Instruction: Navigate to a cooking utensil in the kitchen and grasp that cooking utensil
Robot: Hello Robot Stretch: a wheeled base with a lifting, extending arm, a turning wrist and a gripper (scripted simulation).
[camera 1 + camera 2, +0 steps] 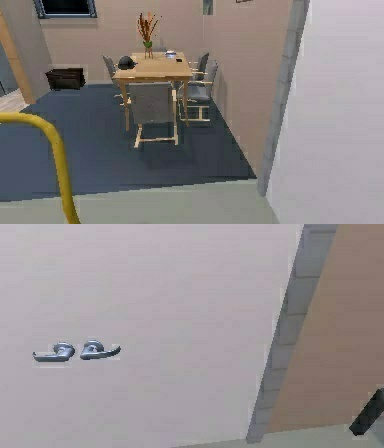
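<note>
A wooden dining table (152, 68) stands in the room ahead on a dark blue carpet (90, 140). On it I see a vase with orange-red stems (147, 30), a dark rounded object (126, 62) at its left end and a small pale item (171, 55) near the far right. Several grey chairs (154, 110) surround the table. No cooking utensil can be made out by shape.
A pale wall or door panel (335, 120) rises close at the forward view's right. A yellow curved bar (50, 150) crosses its lower left. A dark low cabinet (65, 77) sits by the far wall. Two metal lever handles (78, 351) show on a pale door (150, 304).
</note>
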